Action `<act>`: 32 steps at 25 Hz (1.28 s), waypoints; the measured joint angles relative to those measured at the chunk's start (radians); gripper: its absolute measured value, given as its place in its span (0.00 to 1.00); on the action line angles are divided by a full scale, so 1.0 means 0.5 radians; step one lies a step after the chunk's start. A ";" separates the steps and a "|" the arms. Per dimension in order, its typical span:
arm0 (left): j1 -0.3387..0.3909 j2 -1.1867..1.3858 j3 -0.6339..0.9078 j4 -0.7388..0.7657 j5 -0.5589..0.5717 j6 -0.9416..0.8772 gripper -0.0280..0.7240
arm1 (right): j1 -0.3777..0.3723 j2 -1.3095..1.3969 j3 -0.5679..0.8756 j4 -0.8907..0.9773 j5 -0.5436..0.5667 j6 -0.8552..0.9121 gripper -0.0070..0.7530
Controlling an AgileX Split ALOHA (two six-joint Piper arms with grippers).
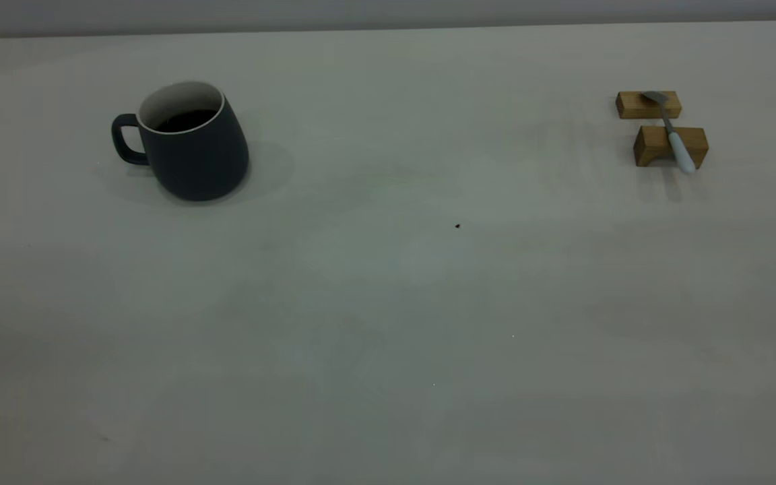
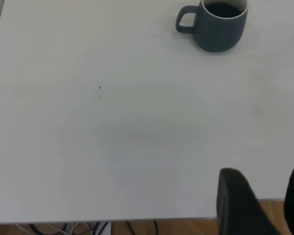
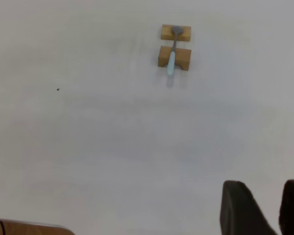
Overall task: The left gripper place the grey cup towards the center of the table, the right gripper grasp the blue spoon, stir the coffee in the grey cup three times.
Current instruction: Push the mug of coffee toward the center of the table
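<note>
Big pale grey-white desk (image 1: pixel 388 303) fills pretty much the whole shot, just a few tiny dark specks on it. The grey cup (image 1: pixel 189 145) sits upright on the far left side, handle pointing left, with dark coffee (image 1: pixel 186 120) inside the white interior. Way over on the far right, well apart from the cup, the blue spoon (image 1: pixel 672 132) lies across two small wooden blocks (image 1: pixel 669 145), metal bowl on the farther block and the light-blue handle hanging over the nearer one. Neither arm shows up in the outside view. The left gripper (image 2: pixel 264 205) hangs back near the desk edge, far from the cup, jaws apart with nothing in them. The right gripper (image 3: pixel 267 210) does the same on its side, jaws parted and holding nothing, spoon well away from it.
</note>
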State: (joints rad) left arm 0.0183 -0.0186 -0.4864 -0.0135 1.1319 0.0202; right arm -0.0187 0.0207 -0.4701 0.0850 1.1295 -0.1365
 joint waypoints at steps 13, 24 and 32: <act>0.000 0.000 0.000 0.000 0.000 0.000 0.45 | 0.000 0.000 0.000 0.000 0.000 0.000 0.32; 0.000 0.000 0.000 0.000 0.000 0.000 0.45 | 0.000 0.000 0.000 0.000 0.000 0.000 0.32; 0.000 0.065 -0.005 -0.001 -0.002 -0.026 0.45 | 0.000 0.000 0.000 0.000 0.000 0.000 0.32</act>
State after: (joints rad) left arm 0.0183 0.0140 -0.4886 -0.0142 1.1309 0.0070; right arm -0.0187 0.0207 -0.4701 0.0850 1.1295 -0.1365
